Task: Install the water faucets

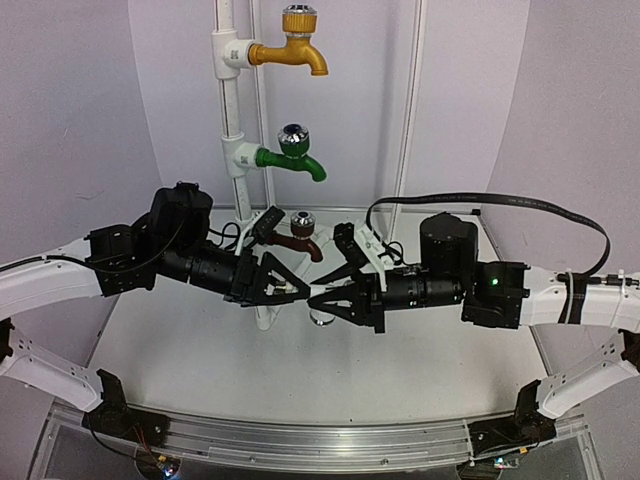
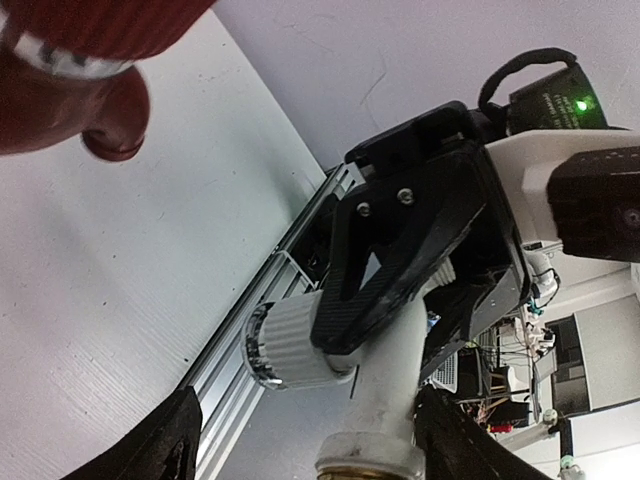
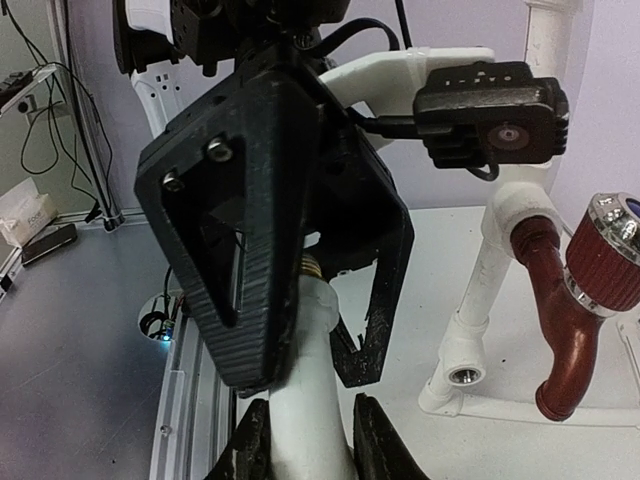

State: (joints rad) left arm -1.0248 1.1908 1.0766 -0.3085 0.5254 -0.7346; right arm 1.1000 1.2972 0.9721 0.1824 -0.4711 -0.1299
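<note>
A white table point(image 1: 300, 370) is carrying a white pipe stand point(image 1: 232, 130), which is standing upright left of centre toward the far side, with its base pipes point(image 3: 500, 408) lying flat on the tabletop. A metal rail point(image 1: 320, 437) is running along the near edge. The left arm's mount point(image 1: 105, 408) and the right arm's mount point(image 1: 510, 430) are sitting at its two ends.

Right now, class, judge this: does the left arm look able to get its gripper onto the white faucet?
Probably yes. The left gripper has its fingers open either side of the threaded end of the white faucet, nothing between; the right gripper grips the body further along, leaving that end free.
</note>
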